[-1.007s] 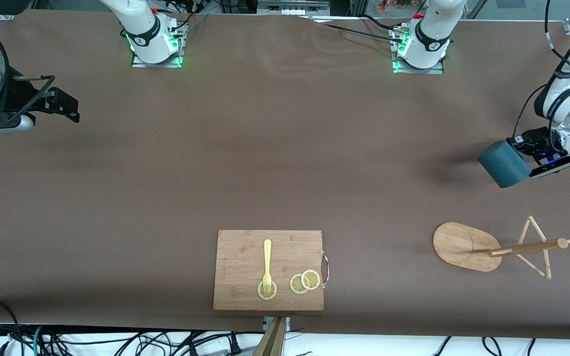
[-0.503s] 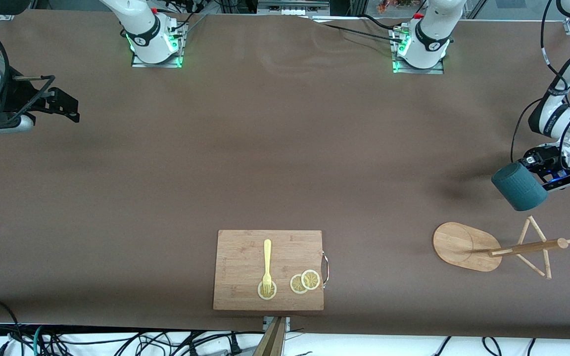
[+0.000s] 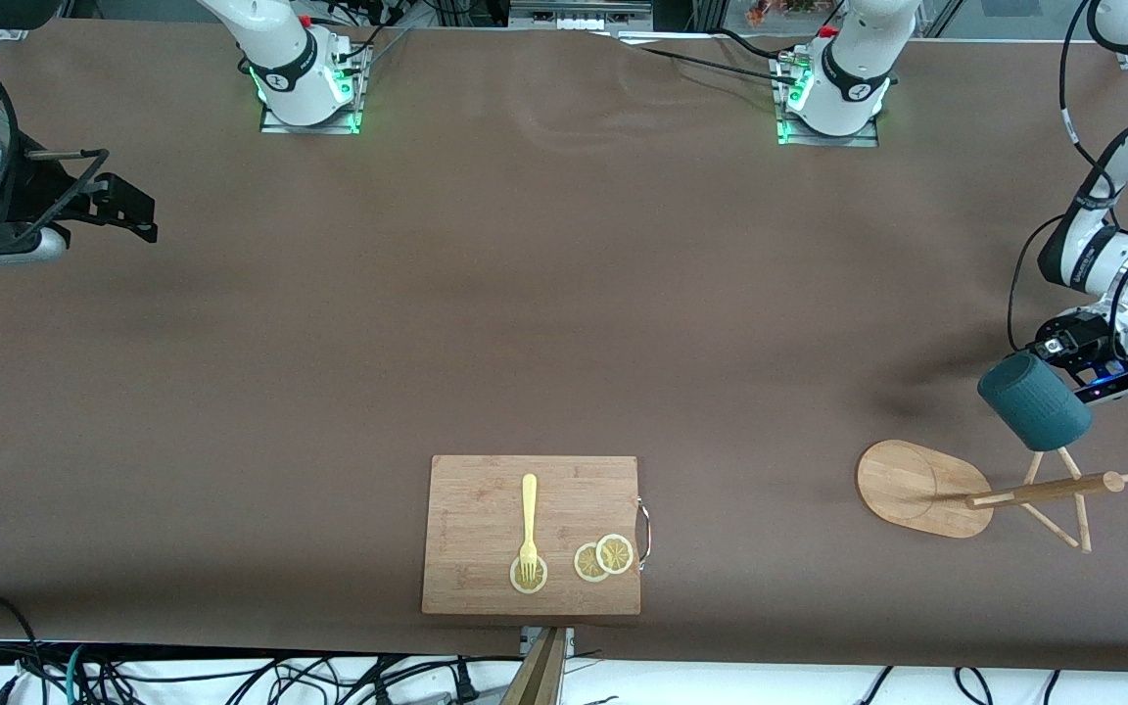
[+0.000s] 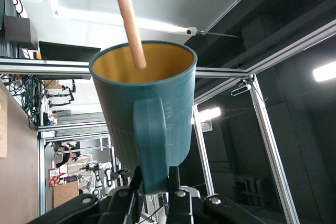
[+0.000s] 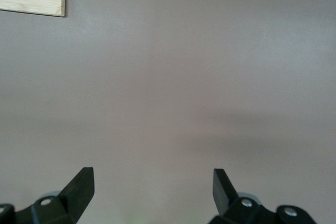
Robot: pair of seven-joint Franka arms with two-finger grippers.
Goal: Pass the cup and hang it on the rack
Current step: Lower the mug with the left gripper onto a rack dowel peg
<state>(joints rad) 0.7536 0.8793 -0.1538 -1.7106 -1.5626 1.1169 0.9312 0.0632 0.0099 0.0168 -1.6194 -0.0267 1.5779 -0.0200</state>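
Nearest the front camera lies a rectangular bamboo cutting board (image 3: 532,535) bearing a pale yellow fork (image 3: 529,525) and three round lemon slices (image 3: 604,557), the fork's tines on one slice. Toward the left arm's end of the table stands the light wooden mug rack (image 3: 1005,490) on its oval base, thin pegs angled off its post. Over those pegs the left gripper (image 3: 1065,370) holds the ribbed dark teal cup (image 3: 1034,401) in the air, fingers (image 4: 137,184) pinching its side handle; in the left wrist view a peg (image 4: 128,19) crosses the cup's yellowish-tan mouth. The right gripper (image 3: 123,204) waits at the right arm's end of the table, its fingers (image 5: 81,184) spread apart over bare brown tabletop (image 5: 173,87).
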